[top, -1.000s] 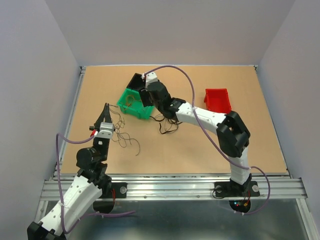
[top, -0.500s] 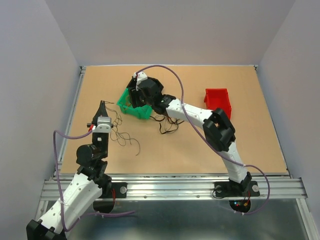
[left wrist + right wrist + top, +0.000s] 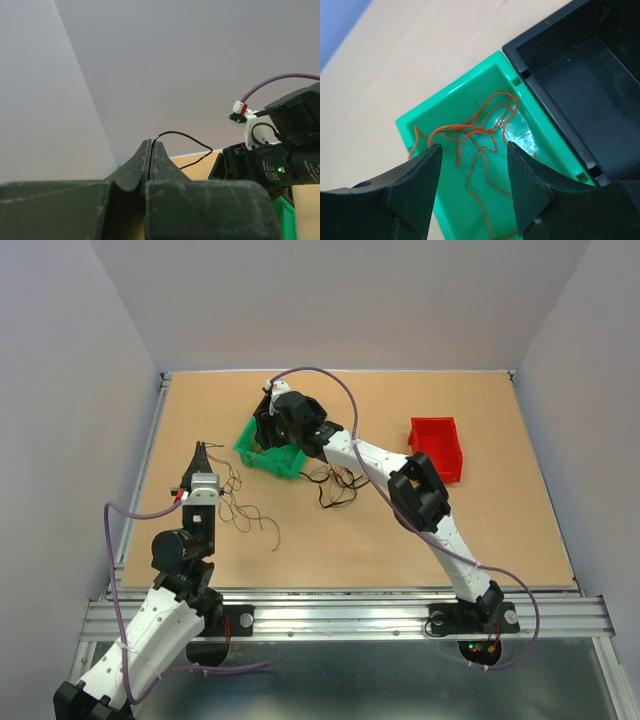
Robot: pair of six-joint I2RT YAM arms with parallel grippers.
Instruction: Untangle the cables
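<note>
My left gripper is shut on a thin black cable, lifted over the left of the table. The wire arcs out of the closed tips, and more black cables trail on the table beside it. A tangle of black and brown cables lies in the middle. Orange-red cables curl loosely inside the green bin. My right gripper hangs open just above that bin, with nothing between its fingers.
A black bin sits against the green bin's far side. A red bin stands at the right. The right arm's wrist shows close by in the left wrist view. Grey walls ring the table.
My right gripper has swung left and come over the green bin, its jaws a little narrower. My left gripper has drifted slightly left and away, still shut on the black cable.
</note>
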